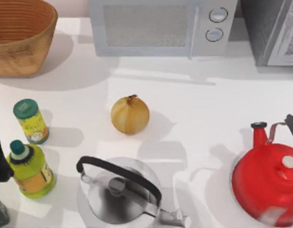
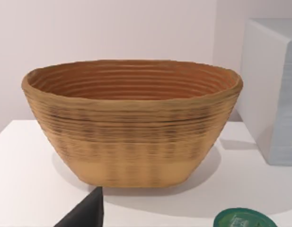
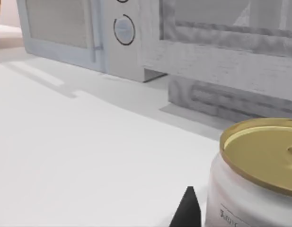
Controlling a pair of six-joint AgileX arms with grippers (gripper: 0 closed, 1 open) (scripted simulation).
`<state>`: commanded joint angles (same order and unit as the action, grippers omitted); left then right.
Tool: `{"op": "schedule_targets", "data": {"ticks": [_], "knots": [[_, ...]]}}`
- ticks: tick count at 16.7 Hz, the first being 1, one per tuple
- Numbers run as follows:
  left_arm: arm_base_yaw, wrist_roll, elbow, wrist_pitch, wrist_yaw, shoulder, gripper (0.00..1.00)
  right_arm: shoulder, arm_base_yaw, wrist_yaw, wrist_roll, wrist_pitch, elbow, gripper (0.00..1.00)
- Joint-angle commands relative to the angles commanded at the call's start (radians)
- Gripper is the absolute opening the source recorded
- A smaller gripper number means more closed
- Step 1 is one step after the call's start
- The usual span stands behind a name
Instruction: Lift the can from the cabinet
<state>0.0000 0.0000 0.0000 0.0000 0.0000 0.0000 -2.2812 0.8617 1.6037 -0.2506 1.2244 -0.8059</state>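
Note:
The can is white with a gold lid and stands upright on the white table, very close in the right wrist view. Behind it rises the grey cabinet, which the top view places at the back right. A dark part of my right gripper shows just beside the can, apart from it. My left gripper is a dark shape at the table's left edge, and its wrist view faces the basket with a dark tip low in the picture.
A woven basket stands at the back left and a microwave at the back middle. An onion lies mid-table. A steel kettle, a red kettle, a green-capped shaker and a yellow-green bottle crowd the front.

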Motion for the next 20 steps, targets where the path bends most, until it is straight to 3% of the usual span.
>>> {"op": "schedule_targets", "data": {"ticks": [1,14,20], "knots": [[0.0,0.0,0.0,0.0,0.0,0.0,1.0,0.0,0.0,0.0,0.0,0.0,0.0,0.0],[0.0,0.0,0.0,0.0,0.0,0.0,1.0,0.0,0.0,0.0,0.0,0.0,0.0,0.98],[0.0,0.0,0.0,0.0,0.0,0.0,1.0,0.0,0.0,0.0,0.0,0.0,0.0,1.0]]}}
